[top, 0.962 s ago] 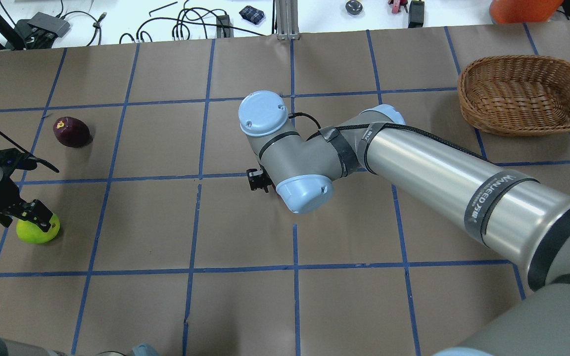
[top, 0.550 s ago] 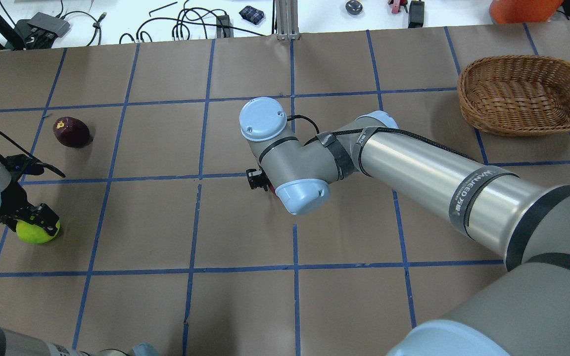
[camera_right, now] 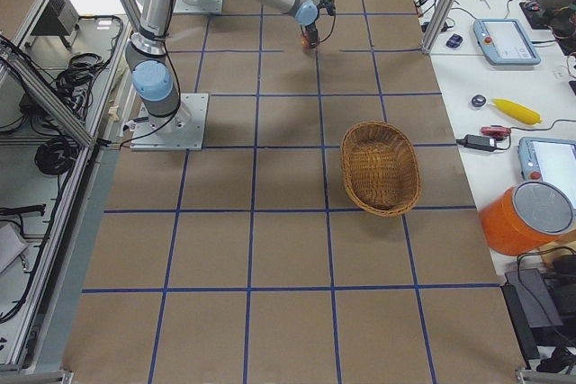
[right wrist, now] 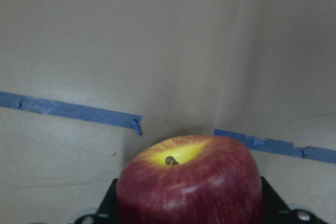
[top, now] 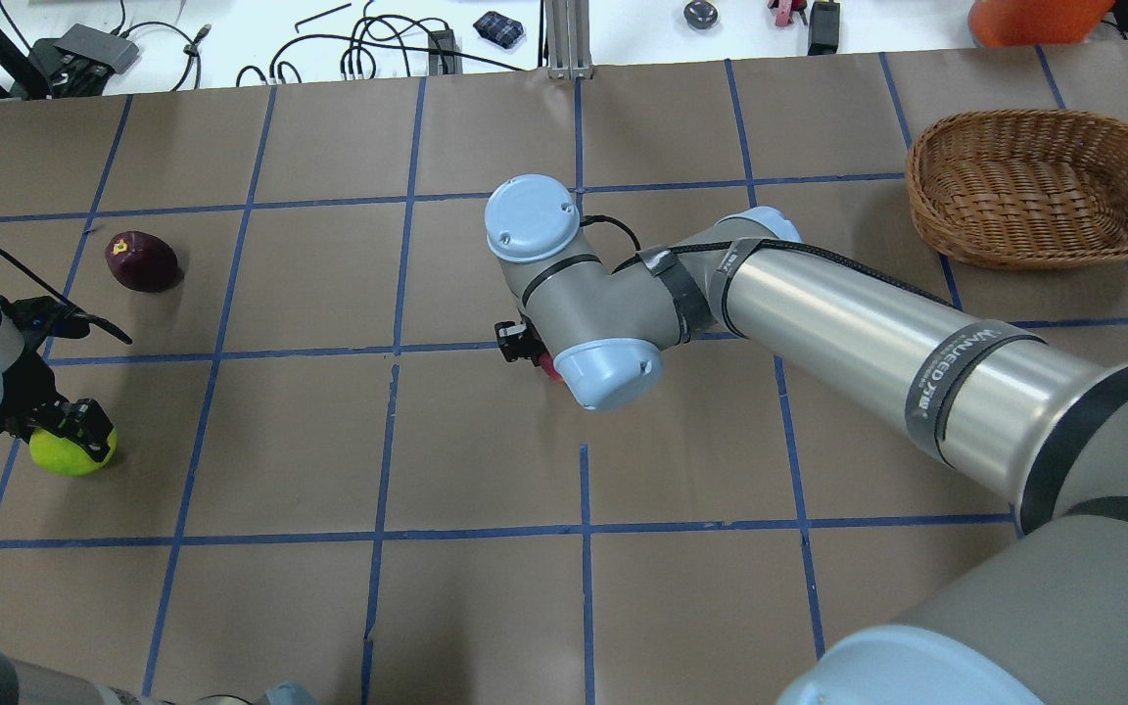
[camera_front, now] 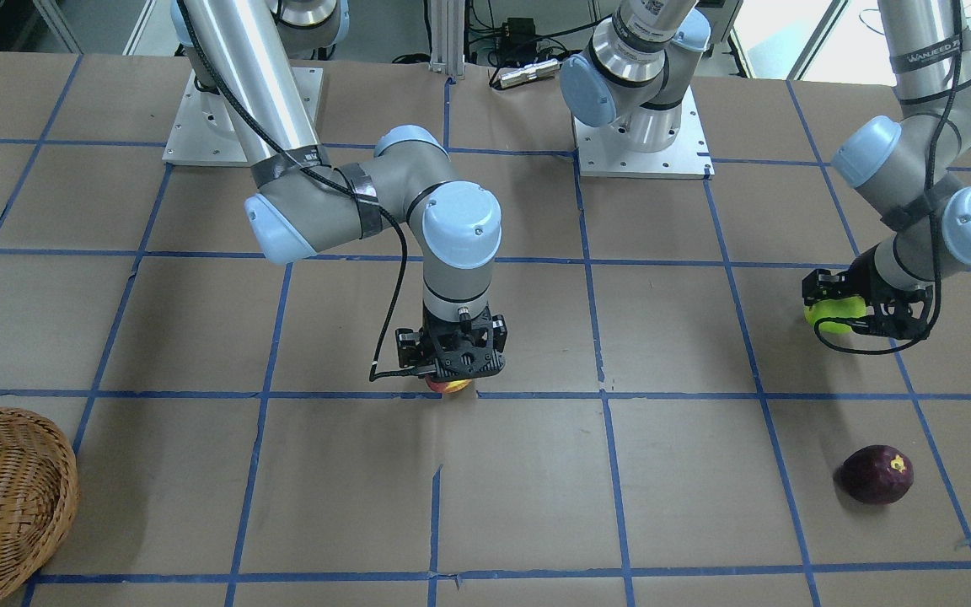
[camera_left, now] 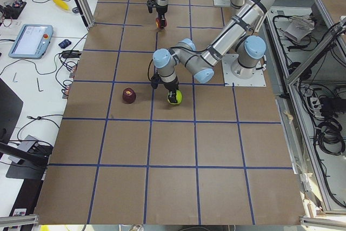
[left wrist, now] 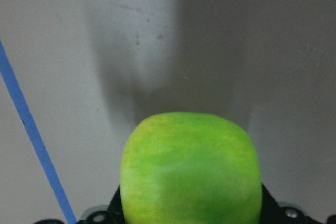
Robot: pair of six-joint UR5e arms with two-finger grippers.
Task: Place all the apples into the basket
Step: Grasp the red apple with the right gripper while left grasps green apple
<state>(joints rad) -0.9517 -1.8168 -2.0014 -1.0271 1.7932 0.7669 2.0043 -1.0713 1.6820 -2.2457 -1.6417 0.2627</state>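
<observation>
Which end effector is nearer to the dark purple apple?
Left. The left end effector, shut on the green apple, is in the grid square next to the dark purple apple; the right end effector, on the red apple, is far off at mid-table.

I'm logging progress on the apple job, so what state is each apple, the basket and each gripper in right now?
green apple: in the left gripper.
red apple: in the right gripper, stem sideways.
maroon apple: lying loose on the table.
basket: upright, empty.
left gripper: shut on the green apple.
right gripper: shut on the red apple.
</observation>
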